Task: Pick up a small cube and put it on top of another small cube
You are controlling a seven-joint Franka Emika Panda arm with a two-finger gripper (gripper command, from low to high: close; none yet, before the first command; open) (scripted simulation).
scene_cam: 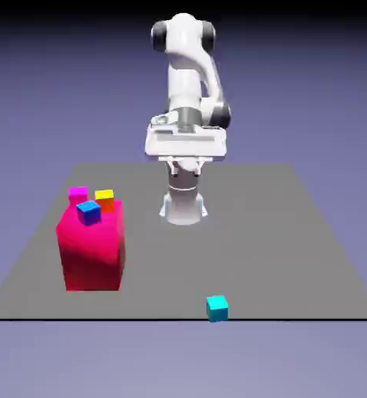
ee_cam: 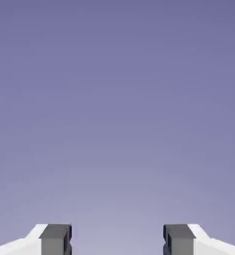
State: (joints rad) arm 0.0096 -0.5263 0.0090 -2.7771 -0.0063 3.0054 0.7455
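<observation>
The small cyan cube (scene_cam: 217,308) lies alone on the grey table (scene_cam: 295,233), close to its front edge and right of the middle. My gripper (scene_cam: 186,148) hangs high above the table's far side, far from the cube. In the hand view the gripper (ee_cam: 117,239) is open: its two grey fingertips (ee_cam: 56,239) stand wide apart with nothing between them. That view shows only the blue-violet backdrop, with no cube in it.
A big pink-red block (scene_cam: 92,247) stands on the exterior view's left. On its top sit a small dark-blue cube (scene_cam: 88,212), a magenta cube (scene_cam: 78,193) and a yellow-topped orange cube (scene_cam: 104,200).
</observation>
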